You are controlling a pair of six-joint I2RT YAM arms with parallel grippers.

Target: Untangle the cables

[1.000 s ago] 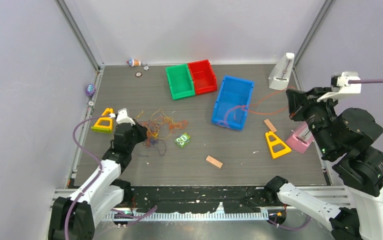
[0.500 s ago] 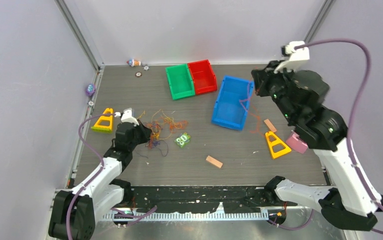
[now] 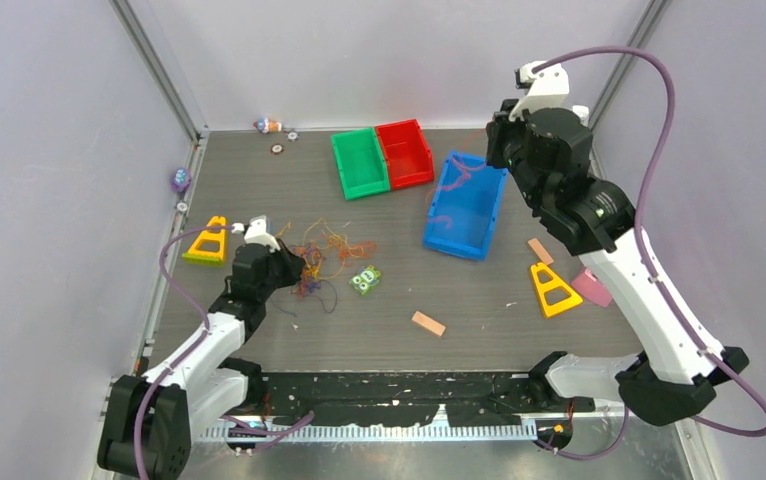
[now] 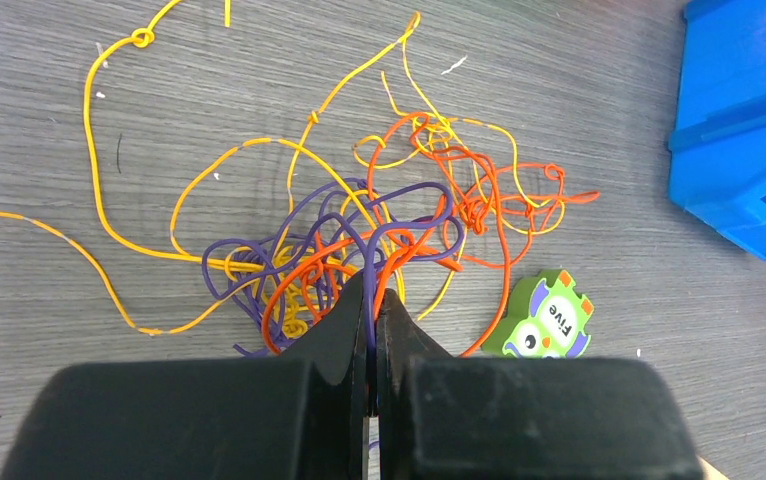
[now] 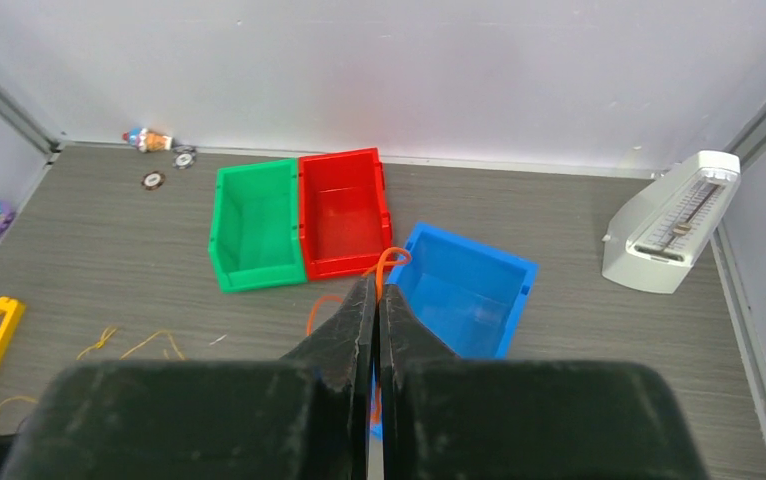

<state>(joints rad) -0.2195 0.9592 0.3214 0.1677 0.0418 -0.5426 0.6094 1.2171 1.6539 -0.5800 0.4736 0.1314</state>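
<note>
The cables (image 3: 324, 255) lie tangled on the left of the table, orange, yellow and purple strands looped through each other (image 4: 379, 220). My left gripper (image 3: 294, 264) is at the near-left edge of the tangle, shut on a purple cable (image 4: 371, 262) that runs between the jaws (image 4: 374, 288); an orange strand passes right beside the tips. My right gripper (image 3: 494, 155) hangs raised over the blue bin's far end (image 3: 464, 205), shut (image 5: 377, 285) on a single orange cable (image 5: 389, 258). That cable trails down over the bin (image 3: 456, 180).
Green bin (image 3: 359, 163) and red bin (image 3: 404, 152) stand side by side at the back. A green owl block (image 3: 364, 281) lies right of the tangle. Yellow triangles (image 3: 207, 242) (image 3: 553, 290), wooden blocks (image 3: 427, 323) (image 3: 540, 250), a white metronome (image 5: 669, 222) at the back right.
My right arm has swung from the right edge up and leftward to above the blue bin, carrying the orange cable. The left gripper has shifted slightly right, still shut in the tangle.
</note>
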